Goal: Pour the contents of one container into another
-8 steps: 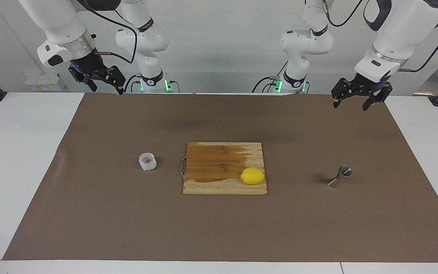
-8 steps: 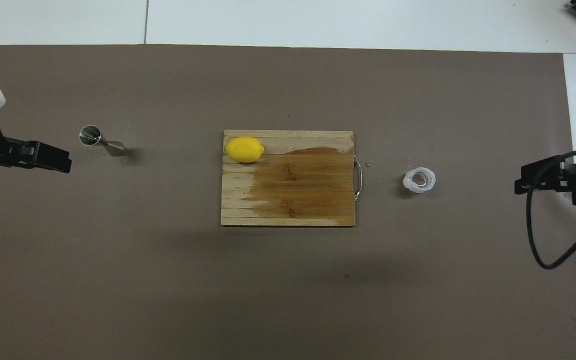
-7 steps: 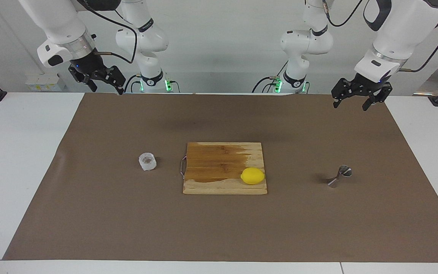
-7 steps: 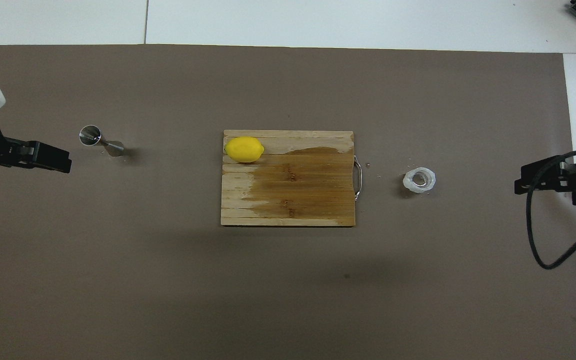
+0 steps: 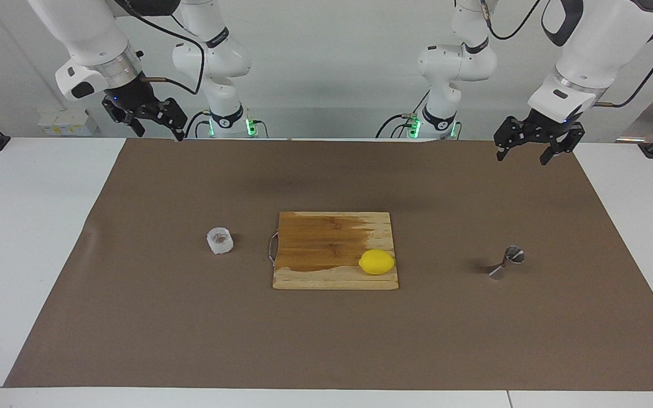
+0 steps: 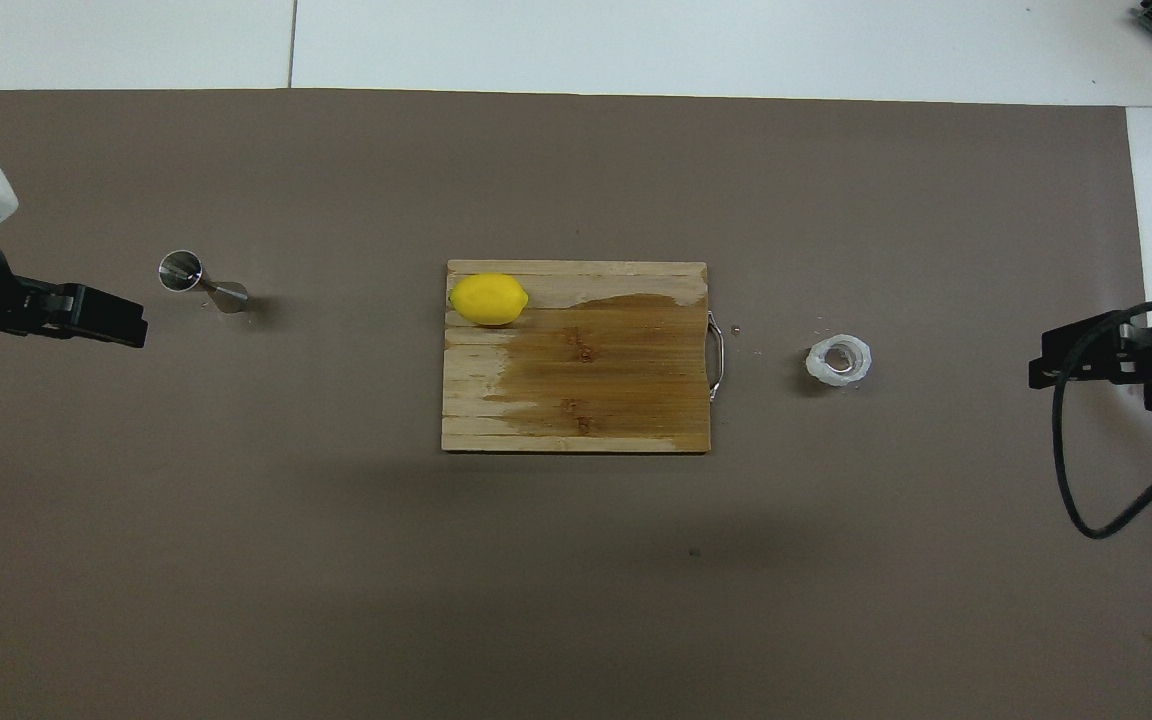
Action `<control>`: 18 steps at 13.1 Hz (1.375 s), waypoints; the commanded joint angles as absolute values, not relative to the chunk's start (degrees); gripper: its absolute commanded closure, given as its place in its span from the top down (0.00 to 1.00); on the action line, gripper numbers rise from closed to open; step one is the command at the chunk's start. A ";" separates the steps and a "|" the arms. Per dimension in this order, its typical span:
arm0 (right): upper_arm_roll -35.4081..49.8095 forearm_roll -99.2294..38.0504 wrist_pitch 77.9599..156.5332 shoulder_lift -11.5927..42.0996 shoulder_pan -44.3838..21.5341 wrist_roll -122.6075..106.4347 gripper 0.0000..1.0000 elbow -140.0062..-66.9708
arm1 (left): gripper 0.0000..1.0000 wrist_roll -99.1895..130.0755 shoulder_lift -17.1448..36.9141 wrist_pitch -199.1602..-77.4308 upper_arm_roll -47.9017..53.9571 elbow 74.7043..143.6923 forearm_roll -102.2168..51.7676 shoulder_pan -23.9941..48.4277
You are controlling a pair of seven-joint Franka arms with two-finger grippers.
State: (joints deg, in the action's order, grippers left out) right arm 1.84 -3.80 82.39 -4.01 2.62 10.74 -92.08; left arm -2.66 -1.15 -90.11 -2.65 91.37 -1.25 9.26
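A: Glass cup [image 5: 220,240] sits upright on the brown mat [image 5: 190,317], mouth up, toward your right arm's end of the tabletop, just beside the cutting board's [image 5: 326,277] handle. No long axis to speak of, it's squat.

B: And the jigger [image 5: 507,262]?

A: Toward your left arm's end, well apart from the board. I can't tell whether it stands or lies; its long axis looks slanted in both views, one open cone facing up toward the camera.

B: Jaws?

A: Your left gripper [image 5: 522,153] hangs high over the mat's left end, jaws spread wide, holding nothing. Your right gripper [image 5: 153,122] hovers high over the mat's right end, also open and empty.

B: Anything else?

A: Lemon [image 5: 377,262] on the board's corner nearest the jigger, long axis along the board's edge.
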 commanded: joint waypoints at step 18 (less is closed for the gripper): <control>1.93 -5.19 83.06 -4.83 3.34 9.14 1.00 -92.81 | 1.00 57.71 21.43 -92.02 -2.81 75.06 -19.68 -2.54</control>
